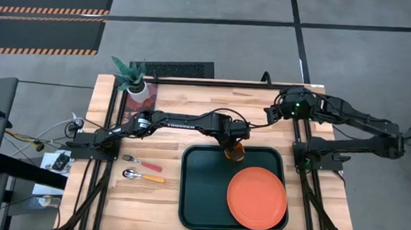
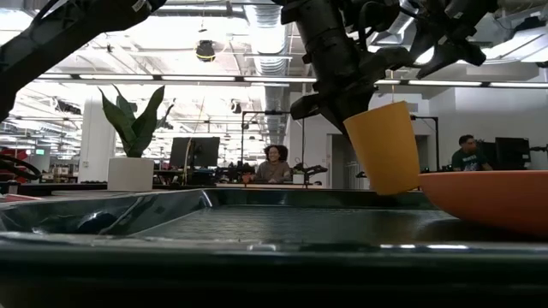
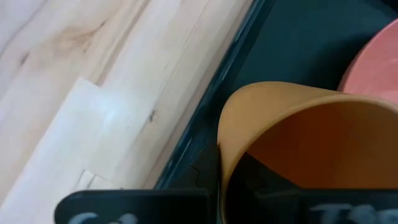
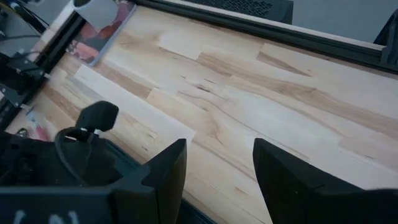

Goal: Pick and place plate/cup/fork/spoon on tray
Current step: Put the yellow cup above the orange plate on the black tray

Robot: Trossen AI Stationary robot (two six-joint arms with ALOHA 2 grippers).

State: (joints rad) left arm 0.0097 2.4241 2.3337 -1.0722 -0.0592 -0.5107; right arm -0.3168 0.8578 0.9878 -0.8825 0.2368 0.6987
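My left gripper [image 1: 233,144] is shut on the orange-yellow cup [image 1: 235,154] over the far edge of the dark green tray [image 1: 201,199]. In the low view the cup [image 2: 390,150] hangs tilted, its base just above the tray floor [image 2: 257,224]. The orange-red plate [image 1: 257,197] lies flat on the tray's near right part. The red-handled fork [image 1: 141,162] and the orange-handled spoon [image 1: 144,175] lie on the wood left of the tray. My right gripper [image 4: 219,165] is open and empty over the table's far right part [image 1: 277,113]. My left gripper holds the cup by its rim wall [image 3: 222,168], with one finger inside the cup and one outside. The fingers come from above, slanting from the table's left. The cup hangs tilted below them, open end up; whether its base touches the tray I cannot tell.
A potted plant [image 1: 137,83] stands at the table's far left corner. People sit at desks in the room beyond the table [image 2: 276,162]. Bare wood lies between the tray and the table's far edge [image 4: 249,81].
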